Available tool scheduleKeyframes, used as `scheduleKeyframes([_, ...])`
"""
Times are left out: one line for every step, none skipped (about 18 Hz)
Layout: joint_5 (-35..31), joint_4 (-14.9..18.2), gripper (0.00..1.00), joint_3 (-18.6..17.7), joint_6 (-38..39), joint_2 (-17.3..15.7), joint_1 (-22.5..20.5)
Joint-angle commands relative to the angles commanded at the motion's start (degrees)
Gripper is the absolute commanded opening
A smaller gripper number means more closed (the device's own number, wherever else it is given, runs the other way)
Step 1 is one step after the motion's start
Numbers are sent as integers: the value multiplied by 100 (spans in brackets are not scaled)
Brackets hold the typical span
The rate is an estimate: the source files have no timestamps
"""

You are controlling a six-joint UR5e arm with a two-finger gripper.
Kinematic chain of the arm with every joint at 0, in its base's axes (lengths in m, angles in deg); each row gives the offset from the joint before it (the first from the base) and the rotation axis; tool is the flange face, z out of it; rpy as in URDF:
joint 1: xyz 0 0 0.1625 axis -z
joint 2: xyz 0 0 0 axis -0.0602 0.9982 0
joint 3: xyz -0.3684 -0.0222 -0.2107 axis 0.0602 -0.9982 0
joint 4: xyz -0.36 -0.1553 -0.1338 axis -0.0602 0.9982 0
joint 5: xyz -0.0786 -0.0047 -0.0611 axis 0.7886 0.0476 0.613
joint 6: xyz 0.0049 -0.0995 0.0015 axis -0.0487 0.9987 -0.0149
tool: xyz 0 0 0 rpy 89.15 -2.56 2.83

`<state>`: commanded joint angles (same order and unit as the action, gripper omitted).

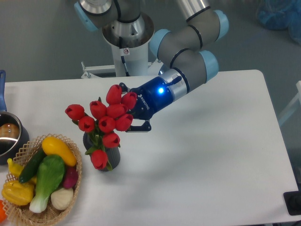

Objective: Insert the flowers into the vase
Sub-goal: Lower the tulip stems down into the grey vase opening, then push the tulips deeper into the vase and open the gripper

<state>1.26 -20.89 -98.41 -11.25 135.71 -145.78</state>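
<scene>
— Over the left half of the table (211,141), the flowers (106,120) sit with their stems down inside the vase (104,155); one bloom hangs over the front of its rim; the heads spread wider than the mouth. So what does the step call for now?

— Patience, I judge; the gripper (133,109) is pressed in among the upper right blooms, and its fingers are mostly hidden behind the red heads; I cannot tell how far apart they stand or whether they have hold of a stem.

— Then how should it let go?

— Spread the fingers slowly and only part way, so no head snags; then draw back along the line of the wrist, up and to the right, away from the bunch; a sideways sweep would likely drag the blooms and tip the vase, which looks narrow under so wide a load.

— Anything nearby to mind?

— The wicker basket (75,181) of toy vegetables (47,176) stands just beside the vase on its left, and a metal pot (8,136) sits further left at the edge; a toppling vase would fall towards them; the right side offers the safer retreat.

— And the bunch itself?

— It leans a little left; best to check it stands before leaving.
</scene>
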Motion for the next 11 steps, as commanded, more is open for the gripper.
scheduleKeyframes([-17,0,0,-35,-106,17,0])
scheduleKeyframes([-52,0,0,-88,-220,70,9])
scheduleKeyframes([-122,9,0,-106,-343,105,9])
scheduleKeyframes([-184,9,0,-141,-405,123,0])
scheduleKeyframes([-228,9,0,-176,-406,132,0])
scheduleKeyframes([-229,0,0,-211,-414,132,0])
scheduleKeyframes([-229,0,0,-211,-414,141,9])
scheduleKeyframes([-229,9,0,-220,-414,141,9])
scheduleKeyframes([-229,0,0,-238,-414,141,9])
scheduleKeyframes([-229,0,0,-264,-414,141,9])
scheduleKeyframes([-229,9,0,-282,-440,141,0])
